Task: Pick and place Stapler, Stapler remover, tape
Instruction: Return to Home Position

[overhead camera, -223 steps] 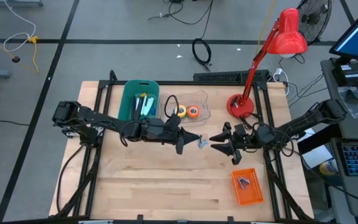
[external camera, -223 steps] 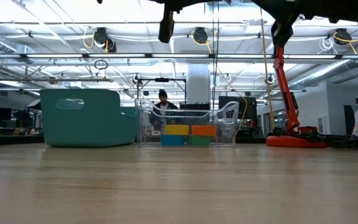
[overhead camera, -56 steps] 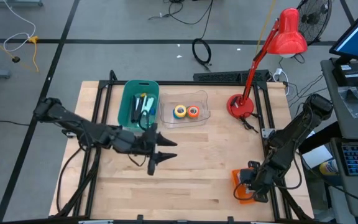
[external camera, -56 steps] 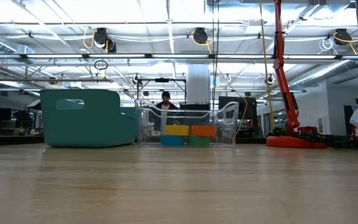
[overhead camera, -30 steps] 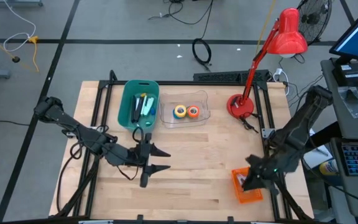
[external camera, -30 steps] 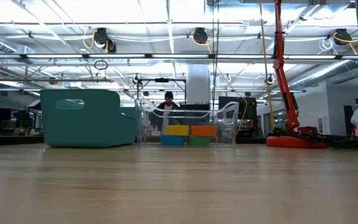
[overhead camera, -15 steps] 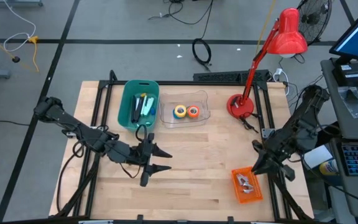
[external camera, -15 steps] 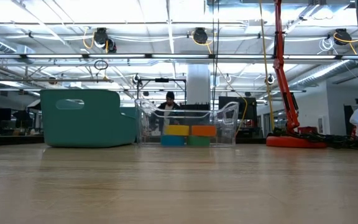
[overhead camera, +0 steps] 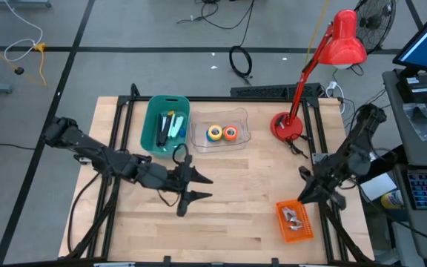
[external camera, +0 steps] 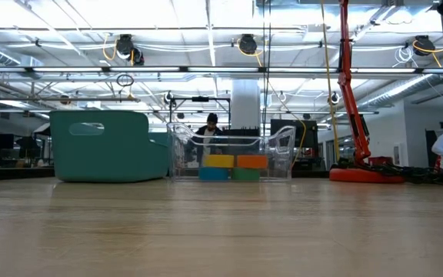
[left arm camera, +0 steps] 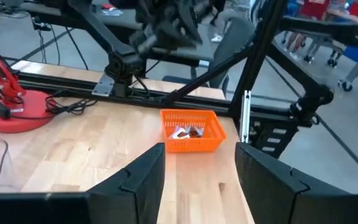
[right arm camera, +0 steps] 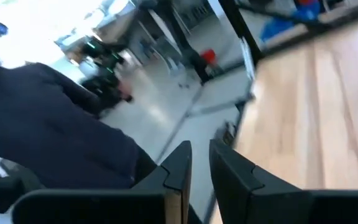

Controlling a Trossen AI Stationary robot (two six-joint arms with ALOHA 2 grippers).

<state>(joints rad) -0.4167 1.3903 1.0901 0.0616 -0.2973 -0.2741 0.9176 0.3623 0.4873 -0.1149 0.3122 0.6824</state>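
Left gripper [overhead camera: 207, 187] is hovering spread; right gripper [overhead camera: 302, 185], nearly pressed together, should be lifting clear of the bin [overhead camera: 300, 234] just beside it

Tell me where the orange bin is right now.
In the high view the orange bin sits near the right edge of the table, toward the picture's bottom, just below the right gripper and well below the red lamp's base.

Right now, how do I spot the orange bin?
From above, find the red lamp on the table's right side. Below it, near the corner, sits the orange bin. It's the only orange container; the green bin and clear tray sit farther left.
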